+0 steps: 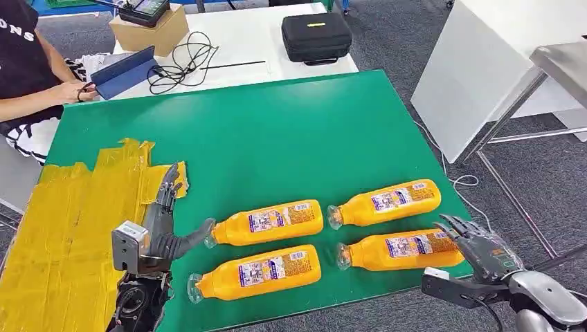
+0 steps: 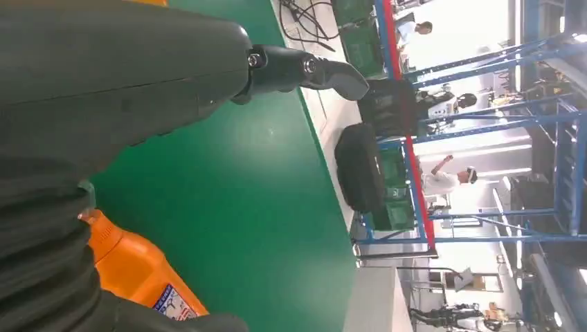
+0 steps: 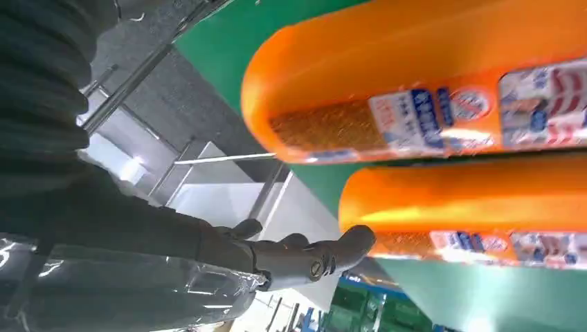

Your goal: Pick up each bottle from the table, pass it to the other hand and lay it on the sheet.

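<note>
Four orange bottles lie on their sides on the green table point(image 1: 277, 138), in two rows of two, caps pointing toward the yellow sheet point(image 1: 69, 221) taped at the table's edge. None lies on the sheet.

My left hand point(image 1: 163, 228) hovers at the sheet's border, fingers stretched and apart, holding nothing; its thumb reaches toward the cap of the far-row bottle nearest the sheet point(image 1: 266, 223). Nearer me lies the near-row bottle beside the sheet point(image 1: 256, 271).

My right hand point(image 1: 477, 245) is spread, empty, at the base of the near-row bottle farthest from the sheet point(image 1: 401, 250); whether it touches I cannot tell. Beyond that lies the far-row bottle farthest from the sheet point(image 1: 386, 201).
</note>
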Robot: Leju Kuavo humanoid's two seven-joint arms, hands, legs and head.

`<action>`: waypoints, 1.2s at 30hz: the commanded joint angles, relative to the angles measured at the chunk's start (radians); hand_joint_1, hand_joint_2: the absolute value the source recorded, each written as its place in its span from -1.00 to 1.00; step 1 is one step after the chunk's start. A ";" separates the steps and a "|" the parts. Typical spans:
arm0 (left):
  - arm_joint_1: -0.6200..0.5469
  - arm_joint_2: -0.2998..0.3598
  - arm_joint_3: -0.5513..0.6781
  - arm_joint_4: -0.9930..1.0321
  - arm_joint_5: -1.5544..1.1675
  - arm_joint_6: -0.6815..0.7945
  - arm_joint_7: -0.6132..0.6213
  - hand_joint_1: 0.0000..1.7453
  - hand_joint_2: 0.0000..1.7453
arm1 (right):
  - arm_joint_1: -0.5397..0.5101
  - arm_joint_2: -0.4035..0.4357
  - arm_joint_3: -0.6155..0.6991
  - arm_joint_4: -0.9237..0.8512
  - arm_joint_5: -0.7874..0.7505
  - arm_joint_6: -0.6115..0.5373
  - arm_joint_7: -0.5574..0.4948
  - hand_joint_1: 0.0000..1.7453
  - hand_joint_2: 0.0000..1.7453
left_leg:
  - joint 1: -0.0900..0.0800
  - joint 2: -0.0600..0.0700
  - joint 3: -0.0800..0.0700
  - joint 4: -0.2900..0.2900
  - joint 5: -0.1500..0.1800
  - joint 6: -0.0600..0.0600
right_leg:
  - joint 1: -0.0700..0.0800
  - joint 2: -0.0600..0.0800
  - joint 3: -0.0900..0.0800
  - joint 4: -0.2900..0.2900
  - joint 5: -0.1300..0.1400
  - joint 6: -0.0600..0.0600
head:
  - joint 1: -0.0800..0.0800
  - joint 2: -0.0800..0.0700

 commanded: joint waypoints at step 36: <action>-0.085 0.005 -0.017 0.160 0.017 0.010 0.002 -1.00 1.00 | -0.219 0.002 0.240 0.397 -0.015 -0.010 0.012 0.88 1.00 | 0.001 0.001 0.006 -0.001 -0.001 -0.002 | 0.002 -0.001 0.006 -0.002 -0.001 -0.001 | 0.000 0.000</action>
